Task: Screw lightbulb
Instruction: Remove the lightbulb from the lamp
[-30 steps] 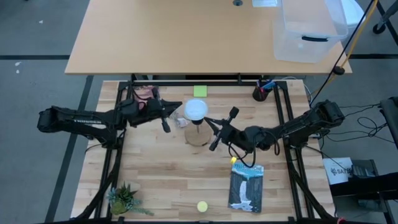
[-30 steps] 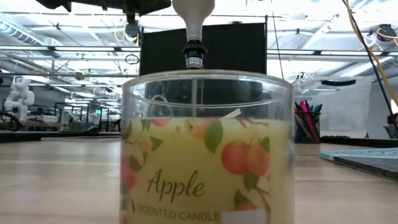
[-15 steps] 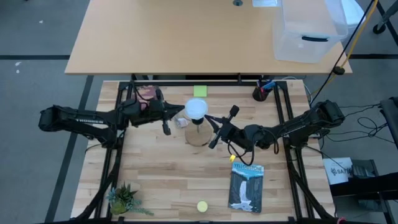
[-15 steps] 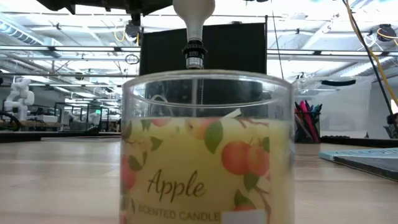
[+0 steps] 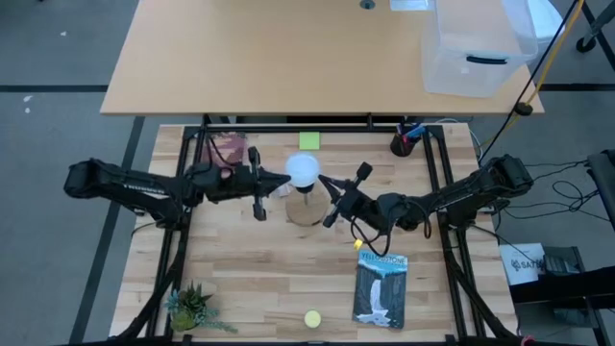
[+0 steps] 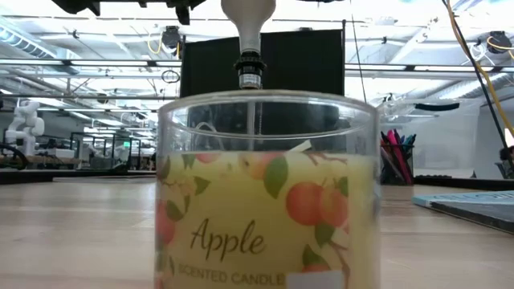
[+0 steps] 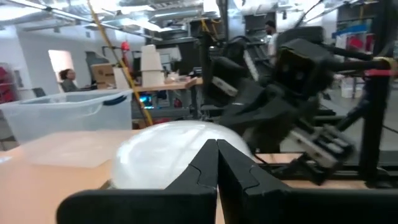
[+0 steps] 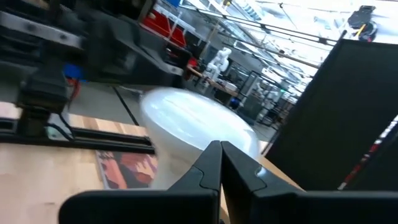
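Observation:
The lightbulb (image 5: 304, 169) stands upright, white dome up, over the round wooden base (image 5: 306, 213) at the table's middle. The low view shows its tapered neck (image 6: 249, 36) and screw base (image 6: 250, 72); the socket shows above a candle jar's rim. My left gripper (image 5: 282, 179) is shut, level, with its tips at the dome's left side; the dome (image 7: 165, 152) fills its wrist view behind the tips (image 7: 216, 146). My right gripper (image 5: 323, 183) is shut, with its tips at the bulb's right side; its wrist view shows the dome (image 8: 193, 121) just beyond them (image 8: 220, 146). My left gripper points its shut fingertips level at the dome's left side (image 7: 186, 140) from the table's left; I cannot tell whether they touch it. My right gripper points its shut fingertips at the dome's right side (image 8: 205, 134) from the table's right; I cannot tell whether they touch it.
An apple-scented candle jar (image 6: 265, 193) fills the low view. On the table lie a green note (image 5: 308, 141), a pen cup (image 5: 402, 144), a book (image 5: 381, 288), a small plant (image 5: 192, 308), the yellow candle jar and a pale crumpled thing (image 5: 279, 190).
My left gripper has gone toward the table's near edge. The bulb and my right gripper have kept still.

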Robot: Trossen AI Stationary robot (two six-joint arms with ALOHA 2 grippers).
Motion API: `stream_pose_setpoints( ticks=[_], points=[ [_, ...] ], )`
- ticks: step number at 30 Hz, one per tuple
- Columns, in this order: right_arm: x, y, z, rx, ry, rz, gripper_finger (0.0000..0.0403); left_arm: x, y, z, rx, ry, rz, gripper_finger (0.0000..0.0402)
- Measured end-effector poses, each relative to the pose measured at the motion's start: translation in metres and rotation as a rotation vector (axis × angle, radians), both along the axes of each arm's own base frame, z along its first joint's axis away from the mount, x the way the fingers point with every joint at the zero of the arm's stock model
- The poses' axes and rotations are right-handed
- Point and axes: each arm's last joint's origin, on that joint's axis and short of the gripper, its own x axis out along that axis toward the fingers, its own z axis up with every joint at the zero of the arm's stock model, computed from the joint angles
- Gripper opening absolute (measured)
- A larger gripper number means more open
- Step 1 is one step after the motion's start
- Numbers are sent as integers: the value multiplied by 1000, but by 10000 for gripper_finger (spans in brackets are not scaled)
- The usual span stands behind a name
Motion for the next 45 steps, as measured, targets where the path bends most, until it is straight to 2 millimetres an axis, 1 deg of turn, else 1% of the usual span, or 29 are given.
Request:
stream_pose_setpoints(
  ticks=[2, 5, 9, 16, 19, 24, 30, 38, 45],
  points=[
    [0, 1, 0, -3, 4, -9, 0, -2, -5, 2, 24, -6, 5, 0],
    [0, 4, -2, -19, 29, -2, 0, -10, -7, 7, 75, -4, 93, 0],
    [-1, 8, -1, -18, 23, 8, 0, -17, 1, 12, 70, -11, 221, 0],
    [-3, 14, -1, -37, 31, 24, 0, -17, 10, 13, 44, -14, 254, 0],
    [-3, 14, 0, -29, 16, 28, 0, -18, 17, 13, 32, -26, 289, 0],
    [-1, 13, 0, -9, -2, 68, 0, -12, 28, 8, -12, -22, 244, 0],
    [0, 8, 0, -1, -8, 54, 0, -6, 31, 2, -16, -12, 220, 0],
    [0, 4, 0, 1, -6, 27, 0, -5, 25, 2, -20, -10, 184, 0],
    [0, 1, 0, 3, -2, -17, 0, -5, 18, 1, -60, 0, 170, 0]
  ],
)
